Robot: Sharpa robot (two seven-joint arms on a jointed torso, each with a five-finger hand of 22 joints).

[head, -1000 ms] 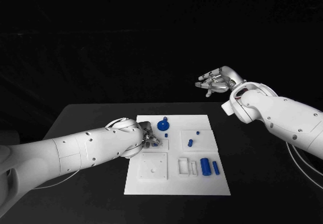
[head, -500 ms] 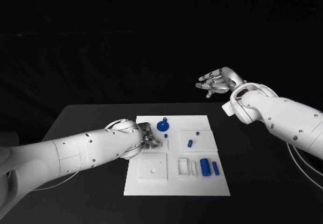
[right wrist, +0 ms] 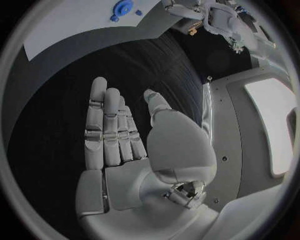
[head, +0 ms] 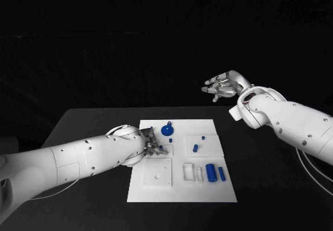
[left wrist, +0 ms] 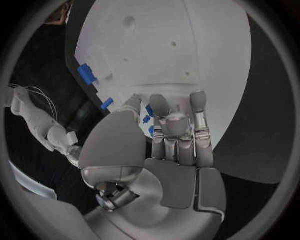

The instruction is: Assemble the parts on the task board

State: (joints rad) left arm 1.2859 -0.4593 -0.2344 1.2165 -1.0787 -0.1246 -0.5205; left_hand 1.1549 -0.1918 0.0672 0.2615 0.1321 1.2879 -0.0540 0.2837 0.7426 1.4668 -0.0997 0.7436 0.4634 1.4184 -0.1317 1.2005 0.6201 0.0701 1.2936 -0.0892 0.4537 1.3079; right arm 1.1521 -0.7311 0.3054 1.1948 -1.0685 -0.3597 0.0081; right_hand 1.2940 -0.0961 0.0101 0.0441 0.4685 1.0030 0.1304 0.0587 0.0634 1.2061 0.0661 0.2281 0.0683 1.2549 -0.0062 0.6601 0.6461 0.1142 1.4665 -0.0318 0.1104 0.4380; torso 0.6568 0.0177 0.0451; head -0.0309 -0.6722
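Task board mid-table; left hand over board's left edge — right hand well behind.

Left hand largely hidden behind own forearm in head view; fingertips cover part of task board, with small blue parts half concealed beneath, grip unclear. Blue disc part at picture's top edge in right wrist view.
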